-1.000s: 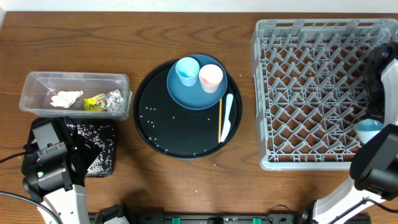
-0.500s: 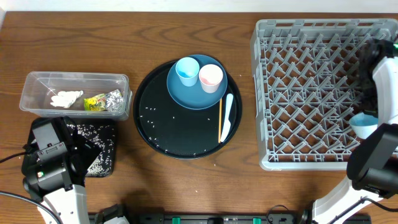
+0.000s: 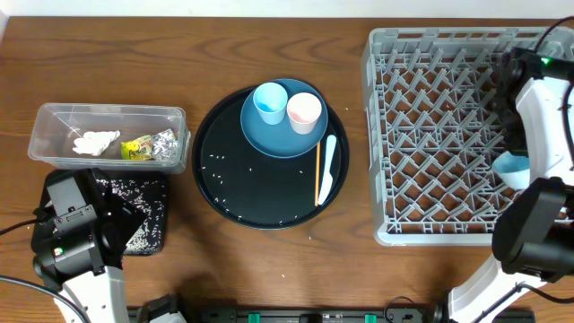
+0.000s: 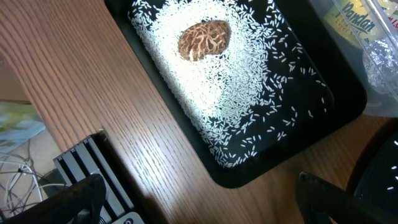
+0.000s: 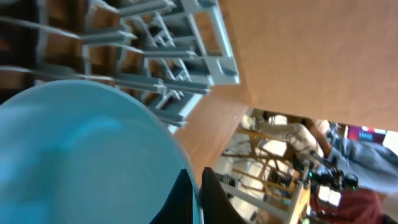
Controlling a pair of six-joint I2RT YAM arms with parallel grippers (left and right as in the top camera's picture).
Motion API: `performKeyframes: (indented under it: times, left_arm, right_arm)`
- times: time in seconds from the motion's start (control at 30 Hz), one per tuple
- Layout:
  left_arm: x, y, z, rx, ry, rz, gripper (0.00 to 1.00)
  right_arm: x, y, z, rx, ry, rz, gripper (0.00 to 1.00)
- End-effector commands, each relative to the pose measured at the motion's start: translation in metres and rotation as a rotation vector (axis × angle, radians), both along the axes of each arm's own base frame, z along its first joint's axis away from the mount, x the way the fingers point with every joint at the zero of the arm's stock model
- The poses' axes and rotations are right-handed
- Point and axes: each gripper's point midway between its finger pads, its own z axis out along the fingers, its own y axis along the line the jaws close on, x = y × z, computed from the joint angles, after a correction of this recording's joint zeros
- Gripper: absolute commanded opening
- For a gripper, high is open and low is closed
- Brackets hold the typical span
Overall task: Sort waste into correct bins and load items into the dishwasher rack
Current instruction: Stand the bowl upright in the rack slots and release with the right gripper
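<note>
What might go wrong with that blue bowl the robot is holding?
The right gripper pinches the bowl only by its rim, so it might slip and drop onto the rack. It hangs near the rack's right edge, so it might land crooked or tip over the side.

Count, whole desk:
- dishwasher rack (image 3: 430,135) ×1
- cups ×2: light-blue cup (image 3: 268,101), pink cup (image 3: 303,111)
- dark-blue plate (image 3: 273,135) ×1
- pale-blue bowl (image 3: 511,169) ×1
- white knife (image 3: 327,170) ×1
- chopstick (image 3: 317,170) ×1
- round black tray (image 3: 242,179) ×1
- bins ×2: clear tub (image 3: 108,109), shallow black tray (image 4: 345,87)
- tissue (image 3: 95,142) ×1
- yellow wrapper (image 3: 137,149) ×1
- foil (image 3: 165,144) ×1
- brown food piece (image 4: 203,40) ×1
- rice grains (image 4: 236,93): too many to count
</note>
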Motion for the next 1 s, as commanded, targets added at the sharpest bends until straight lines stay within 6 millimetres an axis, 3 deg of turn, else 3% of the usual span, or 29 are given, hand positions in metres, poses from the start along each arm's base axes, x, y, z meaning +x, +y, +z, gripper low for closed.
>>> performKeyframes:
  times: [0.0,0.37,0.63,0.97]
  left_arm:
    - [0.000,0.003,0.005,0.014,-0.007,0.009,0.98]
    - [0.000,0.003,0.005,0.014,-0.007,0.009,0.98]
    - [0.000,0.003,0.005,0.014,-0.007,0.009,0.98]
    - [0.000,0.003,0.005,0.014,-0.007,0.009,0.98]
  right_arm:
    - [0.011,0.009,-0.004,0.026,0.006,0.047,0.01]
    - [0.028,0.034,-0.013,0.066,0.047,0.159,0.01]
    - [0.040,0.055,-0.034,0.084,0.154,0.252,0.01]
    - [0.063,0.097,-0.046,0.081,0.228,0.436,0.01]
